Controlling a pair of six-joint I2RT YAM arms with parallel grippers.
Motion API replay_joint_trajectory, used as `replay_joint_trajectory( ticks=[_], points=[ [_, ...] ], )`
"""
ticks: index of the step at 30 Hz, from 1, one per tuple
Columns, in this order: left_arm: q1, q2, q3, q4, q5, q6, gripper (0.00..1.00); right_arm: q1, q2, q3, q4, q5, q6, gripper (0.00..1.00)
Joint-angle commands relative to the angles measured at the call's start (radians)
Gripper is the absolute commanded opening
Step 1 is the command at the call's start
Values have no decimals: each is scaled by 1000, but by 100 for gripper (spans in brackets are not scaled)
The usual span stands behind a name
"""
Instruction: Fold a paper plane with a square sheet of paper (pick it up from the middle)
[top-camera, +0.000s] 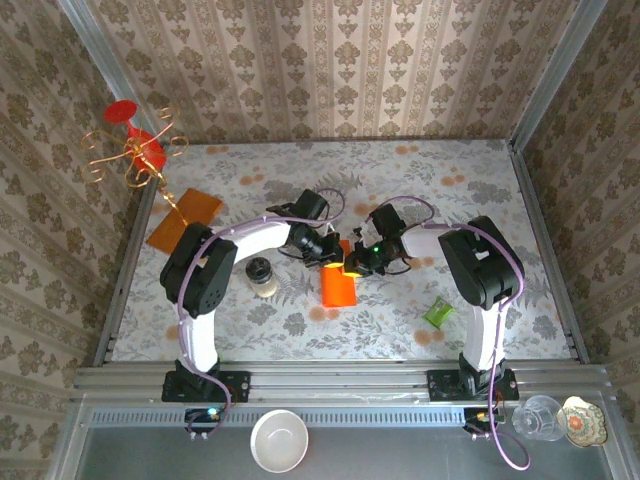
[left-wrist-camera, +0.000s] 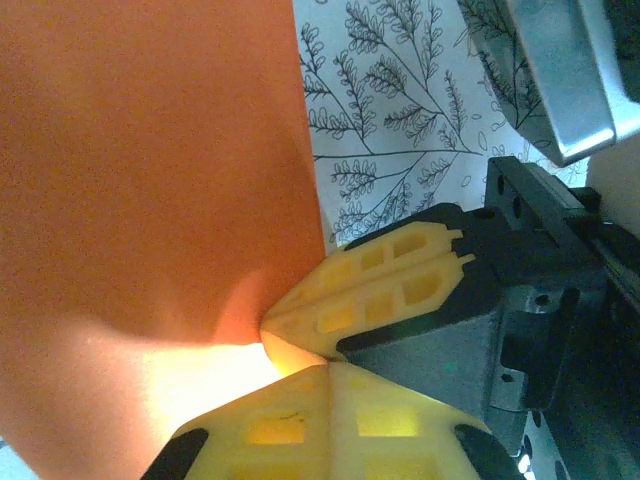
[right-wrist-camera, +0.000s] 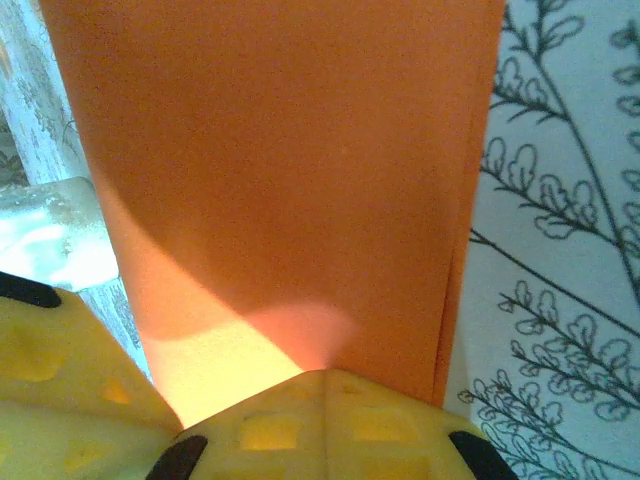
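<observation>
**Top external check: sheet under both grippers' closed fingers partway along its length**

Viewed from above: left gripper (top-camera: 330, 250) and right gripper (top-camera: 352, 262) tip to tip at mid-table, both closed on the middle part of the square sheet of paper (top-camera: 338, 288). Sheet folded to a narrow rectangle stretching toward the arm bases.

Left wrist view: own yellow fingers (left-wrist-camera: 260, 430) pressed together on the sheet, the other gripper's tips touching alongside. Right wrist view: same contact confirmed, with a doubled layer visible along the sheet's right edge. Cannot tell whether resting on the tablecloth (top-camera: 480, 200) or lifted clear.

Judged hazards:
- Tearing at the fingertips from any pull in opposite directions.
- Layers sliding out of register on an uneven release, spoiling the crease.
- Crumpling from finger collision, given such close spacing.
- Jar (top-camera: 262, 275) just beside the left arm, liable to a knock on a wide swing.
</observation>
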Motion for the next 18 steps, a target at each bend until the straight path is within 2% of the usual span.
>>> replay_joint_trajectory(
  ticks=[1, 11, 18],
  points=[
    [6, 49, -1, -45, -10, 17, 7, 1, 91, -67, -153, 178, 24, 4],
    [56, 56, -68, -29, -14, 60, 5, 1, 98, -73, -187, 216, 42, 3],
    [120, 50, -105, -61, -14, 131, 5, 1, 112, -63, -266, 294, 47, 3]
  ],
)
